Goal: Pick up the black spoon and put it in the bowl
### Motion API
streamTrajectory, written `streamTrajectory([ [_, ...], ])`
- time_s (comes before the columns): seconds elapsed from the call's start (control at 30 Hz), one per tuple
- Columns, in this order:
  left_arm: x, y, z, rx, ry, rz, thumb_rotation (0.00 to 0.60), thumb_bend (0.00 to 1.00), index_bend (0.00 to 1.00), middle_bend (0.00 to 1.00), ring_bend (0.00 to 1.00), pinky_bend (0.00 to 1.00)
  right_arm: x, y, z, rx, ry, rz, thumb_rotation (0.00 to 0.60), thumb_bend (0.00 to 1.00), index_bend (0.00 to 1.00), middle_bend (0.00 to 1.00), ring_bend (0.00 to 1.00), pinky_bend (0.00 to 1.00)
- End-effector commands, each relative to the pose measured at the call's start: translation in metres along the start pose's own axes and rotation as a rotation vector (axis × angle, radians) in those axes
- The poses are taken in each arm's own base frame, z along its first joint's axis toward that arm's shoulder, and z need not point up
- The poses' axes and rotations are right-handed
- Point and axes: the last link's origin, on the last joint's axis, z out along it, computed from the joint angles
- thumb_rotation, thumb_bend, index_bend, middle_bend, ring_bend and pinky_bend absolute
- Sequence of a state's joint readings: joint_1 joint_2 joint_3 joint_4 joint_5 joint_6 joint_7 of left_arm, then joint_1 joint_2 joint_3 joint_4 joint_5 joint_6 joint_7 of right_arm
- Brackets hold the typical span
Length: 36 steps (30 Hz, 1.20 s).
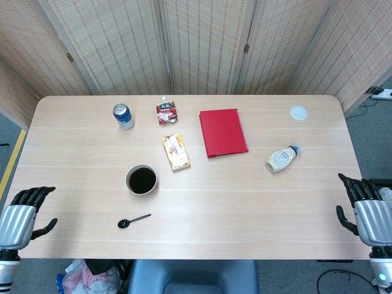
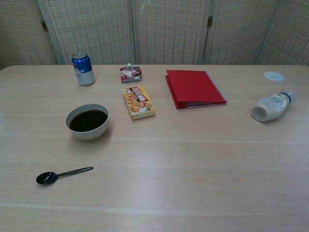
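The black spoon (image 1: 133, 220) lies flat on the table (image 1: 245, 202) near its front edge, its round end pointing toward the left side and its handle angled toward the right and slightly away from the robot; nothing touches it. The bowl (image 1: 141, 180), white outside and dark inside, stands just behind the spoon and apart from it. The left robot hand (image 1: 19, 219) is over the table's front left corner with its fingers spread and nothing in its grasp, well apart from the spoon. The right robot hand (image 1: 371, 215) is over the table's right edge near the front, also with fingers apart and holding nothing. The chest view shows neither hand. Farther back on the table a blue can (image 1: 124, 116) stands upright behind the bowl, a small red packet (image 1: 165, 112) lies to its right, and a yellow snack box (image 1: 176, 152) lies between the packet and the bowl's right side. A red notebook (image 1: 223, 132) lies closed near the middle, a white squeeze bottle (image 1: 281, 158) lies on its side to the right of it, and a small white lid (image 1: 298, 112) rests near the far right corner
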<state>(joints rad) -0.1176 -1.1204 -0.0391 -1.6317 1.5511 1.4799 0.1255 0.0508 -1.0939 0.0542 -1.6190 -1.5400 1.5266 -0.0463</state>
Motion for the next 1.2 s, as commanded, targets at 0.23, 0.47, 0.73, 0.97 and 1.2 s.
streamTrajectory([
  [0.23, -0.003, 0.015, 0.009, -0.155, -0.047, -0.011, 0.6, 0.27, 0.34, 0.51, 0.48, 0.51, 0.0, 0.0, -0.001, -0.003, 0.0, 0.001, 0.6, 0.39, 0.09, 0.18, 0.17, 0.15],
  [0.47, -0.008, 0.029, 0.019, -0.273, -0.116, -0.004, 0.6, 0.37, 0.41, 0.75, 0.7, 0.84, 0.001, -0.002, 0.0, 0.002, 0.0, 0.001, 0.6, 0.39, 0.09, 0.18, 0.17, 0.15],
  [0.73, -0.021, 0.047, 0.028, -0.379, -0.237, 0.039, 0.6, 0.53, 0.43, 0.9, 0.84, 0.93, 0.001, -0.004, 0.0, 0.004, -0.007, -0.001, 0.6, 0.4, 0.09, 0.18, 0.17, 0.15],
  [0.97, -0.036, 0.057, 0.034, -0.409, -0.346, 0.074, 0.6, 0.56, 0.39, 0.94, 0.87, 0.95, 0.0, -0.003, -0.001, -0.001, -0.009, -0.001, 0.6, 0.39, 0.09, 0.18, 0.17, 0.15],
  [1.2, -0.054, 0.071, 0.033, -0.447, -0.435, 0.109, 0.6, 0.57, 0.31, 0.95, 0.88, 0.96, -0.001, -0.002, -0.003, -0.007, -0.013, -0.001, 0.6, 0.39, 0.09, 0.18, 0.17, 0.15],
])
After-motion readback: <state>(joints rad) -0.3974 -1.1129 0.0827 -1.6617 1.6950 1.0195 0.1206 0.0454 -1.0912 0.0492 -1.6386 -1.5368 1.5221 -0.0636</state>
